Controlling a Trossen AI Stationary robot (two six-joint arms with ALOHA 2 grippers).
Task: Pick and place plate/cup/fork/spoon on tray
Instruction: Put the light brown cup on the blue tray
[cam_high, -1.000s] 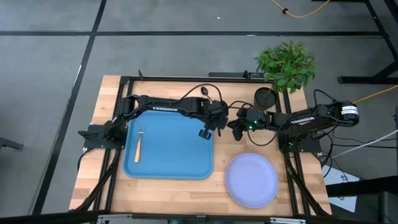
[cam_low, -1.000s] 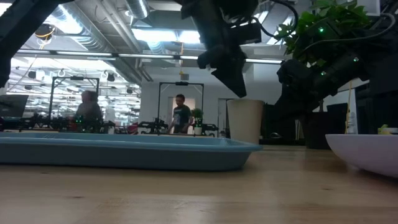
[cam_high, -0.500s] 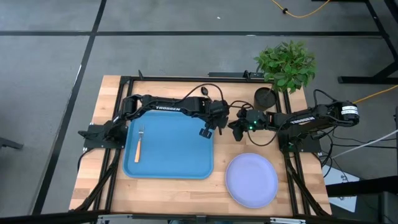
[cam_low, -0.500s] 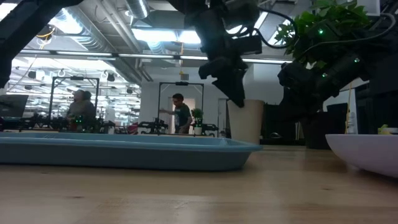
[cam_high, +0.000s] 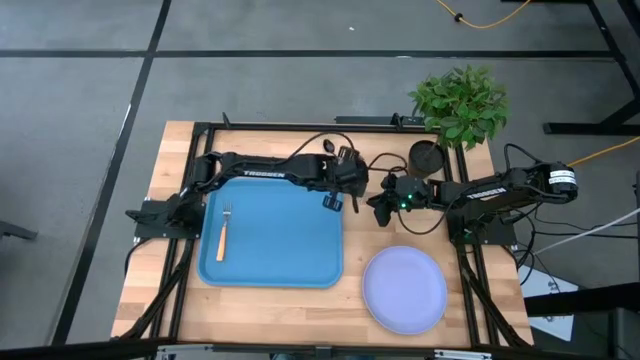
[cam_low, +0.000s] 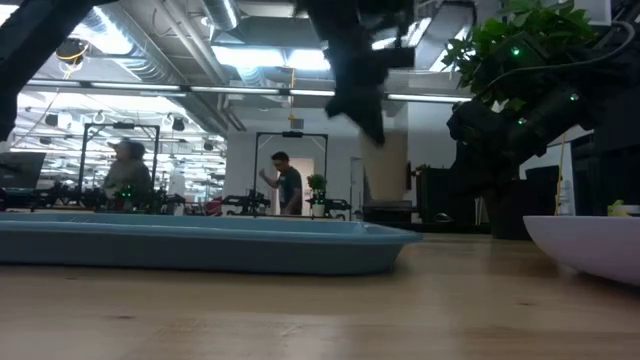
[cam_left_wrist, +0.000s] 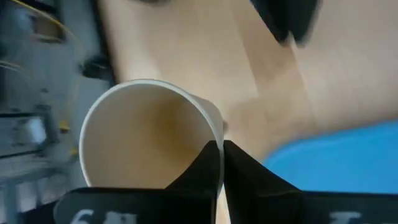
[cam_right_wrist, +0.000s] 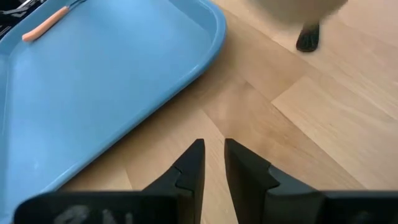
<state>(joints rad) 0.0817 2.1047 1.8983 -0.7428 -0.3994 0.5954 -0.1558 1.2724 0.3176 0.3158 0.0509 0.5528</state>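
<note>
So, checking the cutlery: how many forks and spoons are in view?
2: the orange-handled silver-tined fork lies on the bright blue plastic tray's left side. One spoon shows on the table, beyond the tray's back right corner.
</note>
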